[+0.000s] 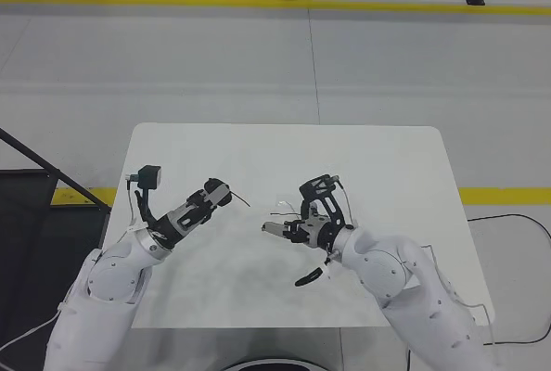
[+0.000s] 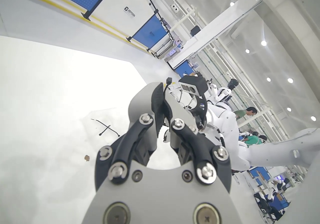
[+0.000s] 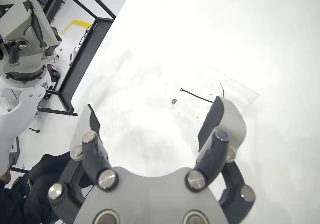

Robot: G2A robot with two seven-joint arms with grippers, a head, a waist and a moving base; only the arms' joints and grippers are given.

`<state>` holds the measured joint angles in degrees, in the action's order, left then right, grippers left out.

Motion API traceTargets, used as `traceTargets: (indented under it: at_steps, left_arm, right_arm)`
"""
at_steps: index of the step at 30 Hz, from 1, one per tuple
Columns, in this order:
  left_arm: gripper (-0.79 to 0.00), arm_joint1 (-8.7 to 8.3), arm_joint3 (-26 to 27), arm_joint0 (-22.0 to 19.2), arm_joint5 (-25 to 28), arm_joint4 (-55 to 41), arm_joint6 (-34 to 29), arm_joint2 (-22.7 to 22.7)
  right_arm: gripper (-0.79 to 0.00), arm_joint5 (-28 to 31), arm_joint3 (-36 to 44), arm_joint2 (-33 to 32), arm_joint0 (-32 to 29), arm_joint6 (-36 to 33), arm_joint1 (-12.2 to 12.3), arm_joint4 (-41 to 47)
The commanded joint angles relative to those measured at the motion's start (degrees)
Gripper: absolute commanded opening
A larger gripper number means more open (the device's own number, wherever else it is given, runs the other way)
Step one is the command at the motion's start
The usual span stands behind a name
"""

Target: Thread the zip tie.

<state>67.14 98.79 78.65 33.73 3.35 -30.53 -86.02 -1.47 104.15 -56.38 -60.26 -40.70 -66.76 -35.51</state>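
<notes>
Over the table [image 1: 285,148], zip tie [image 2: 165,90] sits clamped in left pincer [image 2: 163,101].

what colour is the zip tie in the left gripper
Black. The zip tie shows best in the left wrist view.

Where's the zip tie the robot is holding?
In the top view, the zip tie sits pinched in the shut left gripper, over the table's left half.

We find open room over the white rectangular table [image 1: 350,153] across the top view's upper half. A black metal frame [image 1: 25,148] flanks its left edge; a thin black zip tie [image 3: 197,97] lies flat mid-table.
</notes>
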Motion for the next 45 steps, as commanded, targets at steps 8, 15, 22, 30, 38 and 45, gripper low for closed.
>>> traceTargets:
  at_steps: [8,15,22,30,38,45]
  left_arm:
    - [-0.785,0.33,2.21,-0.76,-5.35,4.47,2.95,3.40]
    - [-0.785,-0.22,0.61,0.23,-4.98,0.24,1.10,0.40]
    - [-0.785,-0.69,-1.18,0.38,-6.01,-2.54,0.87,-2.72]
    - [-0.785,-0.96,-1.72,0.63,-5.64,-4.71,0.67,-3.94]
    - [-0.785,-1.13,-2.08,0.54,-5.66,-5.34,0.73,-4.06]
    - [-0.785,-1.22,-2.25,0.25,-5.93,-5.31,0.78,-3.69]
  right_arm:
    - [0.000,-17.68,1.02,10.54,6.70,-8.20,-2.33,-19.80]
    - [0.000,-30.17,-4.95,19.73,16.49,-19.08,-6.60,-28.08]
    - [0.000,-34.29,-13.35,25.87,23.14,-24.54,-11.16,-30.84]
    - [-0.117,-36.38,-20.95,29.29,26.05,-25.73,-15.51,-33.25]
    - [-0.302,-36.07,-28.57,30.14,26.75,-26.05,-20.12,-38.20]
    - [-0.326,-34.45,-32.11,28.39,25.59,-27.68,-23.99,-43.89]
